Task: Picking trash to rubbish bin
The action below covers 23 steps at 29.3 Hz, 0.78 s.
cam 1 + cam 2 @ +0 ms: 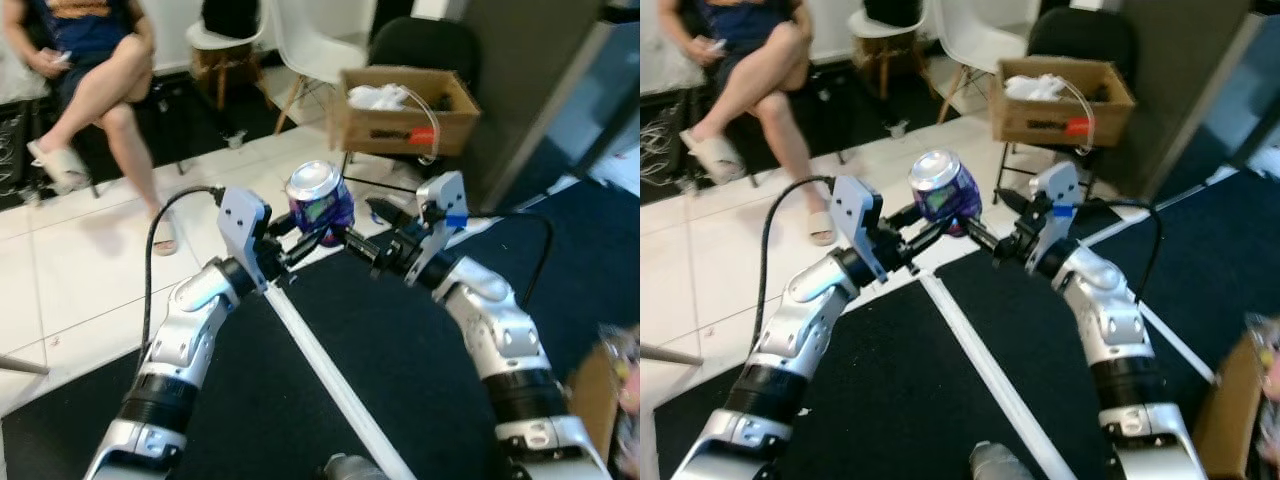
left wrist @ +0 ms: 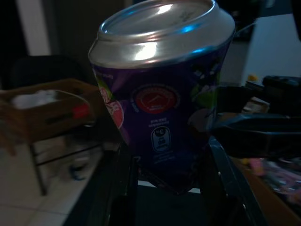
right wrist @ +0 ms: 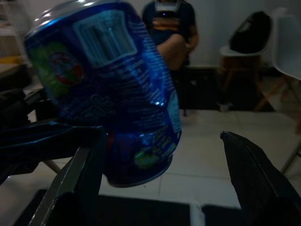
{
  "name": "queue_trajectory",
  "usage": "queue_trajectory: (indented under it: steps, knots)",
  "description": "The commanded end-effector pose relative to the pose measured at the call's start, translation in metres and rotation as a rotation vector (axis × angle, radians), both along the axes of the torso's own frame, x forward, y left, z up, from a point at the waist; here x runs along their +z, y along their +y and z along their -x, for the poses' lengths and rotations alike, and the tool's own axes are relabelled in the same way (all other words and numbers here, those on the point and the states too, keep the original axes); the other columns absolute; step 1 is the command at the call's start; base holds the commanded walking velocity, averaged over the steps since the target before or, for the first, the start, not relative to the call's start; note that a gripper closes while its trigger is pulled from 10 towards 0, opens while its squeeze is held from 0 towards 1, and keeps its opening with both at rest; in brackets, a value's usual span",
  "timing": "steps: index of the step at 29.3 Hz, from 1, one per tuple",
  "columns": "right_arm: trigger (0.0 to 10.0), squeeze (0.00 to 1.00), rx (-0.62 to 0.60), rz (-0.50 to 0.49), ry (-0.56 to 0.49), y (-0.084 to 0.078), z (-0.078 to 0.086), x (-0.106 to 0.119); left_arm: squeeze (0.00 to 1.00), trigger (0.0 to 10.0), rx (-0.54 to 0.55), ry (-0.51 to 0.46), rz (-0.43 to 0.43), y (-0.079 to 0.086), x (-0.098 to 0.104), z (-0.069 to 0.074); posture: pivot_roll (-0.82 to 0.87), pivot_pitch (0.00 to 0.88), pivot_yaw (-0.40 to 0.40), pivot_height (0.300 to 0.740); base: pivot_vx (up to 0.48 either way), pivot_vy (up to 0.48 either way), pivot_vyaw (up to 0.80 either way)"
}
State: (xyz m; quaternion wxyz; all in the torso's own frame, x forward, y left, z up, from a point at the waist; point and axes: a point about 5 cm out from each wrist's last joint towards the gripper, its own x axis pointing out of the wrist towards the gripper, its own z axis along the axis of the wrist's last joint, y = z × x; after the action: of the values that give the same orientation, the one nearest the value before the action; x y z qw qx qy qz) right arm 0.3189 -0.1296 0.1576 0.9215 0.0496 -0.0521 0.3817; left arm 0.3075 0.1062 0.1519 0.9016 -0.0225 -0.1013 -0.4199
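A dented purple and blue drink can (image 1: 320,200) is held up in the air between my two arms, tilted, with its silver top (image 2: 160,28) upward. My left gripper (image 1: 305,238) is shut on the can's lower part, one finger on each side of it (image 2: 164,108). My right gripper (image 1: 360,222) reaches in from the other side and stands open. One of its fingers (image 3: 80,183) lies against the can (image 3: 113,99) and the other (image 3: 254,174) stands well apart from it.
An open cardboard box (image 1: 405,110) with white rubbish stands on a frame ahead to the right. A person (image 1: 90,70) sits at the far left, beside white chairs (image 1: 320,40). Below me a dark mat (image 1: 400,360) with a white strip meets white tiles.
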Motion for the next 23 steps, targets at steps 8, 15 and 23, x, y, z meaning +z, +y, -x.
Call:
queue_trajectory:
  steps: [8,15,23]
  knots:
    - [10.0,0.00,-0.007,0.006,0.038,0.0000,-0.0001,-0.0064,0.00,10.0,0.010,0.008,-0.002,-0.0009,-0.0004,-0.0001,-0.06,0.000,-0.029,0.740,0.000,0.000,-0.80]
    - [10.0,0.00,-0.013,0.018,0.029,-0.0019,-0.0044,-0.0046,0.00,10.0,0.016,0.010,-0.003,-0.0016,0.0011,-0.0033,-0.06,0.000,-0.034,0.740,0.000,0.000,-0.80]
    - [10.0,0.00,-0.012,0.013,0.028,-0.0021,-0.0057,-0.0033,0.00,10.0,0.040,0.016,0.009,0.0001,0.0015,-0.0042,-0.05,0.000,-0.035,0.740,0.000,0.000,-0.80]
